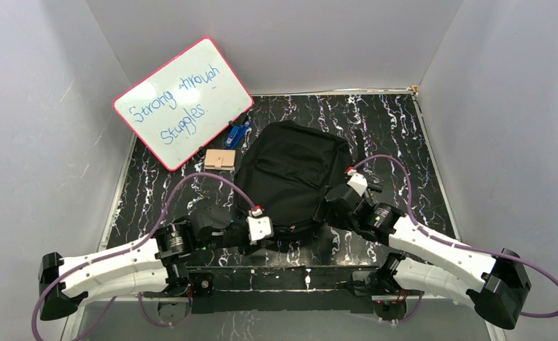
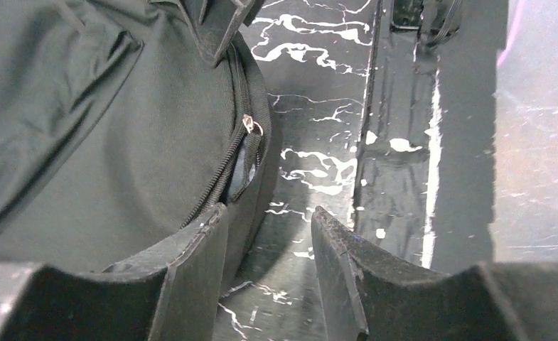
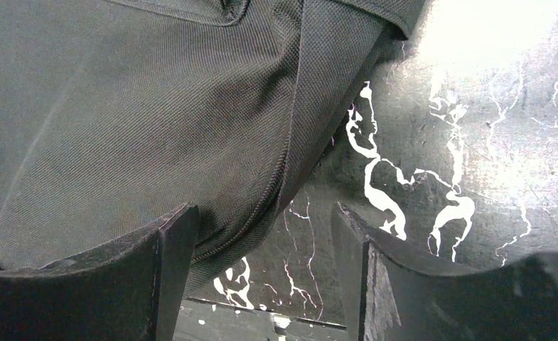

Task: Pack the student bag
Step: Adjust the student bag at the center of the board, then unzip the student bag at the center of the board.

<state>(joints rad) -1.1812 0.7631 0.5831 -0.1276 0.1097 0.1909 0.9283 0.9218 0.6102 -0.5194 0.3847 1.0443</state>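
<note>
From above, the large black soft fabric backpack (image 1: 290, 167) lies centred on the black white-veined tabletop (image 1: 404, 135). Left wrist view: the left gripper (image 2: 269, 213) stands spread beside the backpack's zipper (image 2: 251, 126), bare tabletop between its fingers. Right wrist view: the right gripper (image 3: 261, 209) is spread too, the backpack's edge unpinched in its gap.

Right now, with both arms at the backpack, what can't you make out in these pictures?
- Inside the student bag: the left wrist view shows only a dark slit by the zipper pull.
- Blue item beside the whiteboard: too small in the top view.
- Tan block: too small to identify, top view.
- Left gripper and right gripper: in the top view, fingers hidden under their wrists.
</note>
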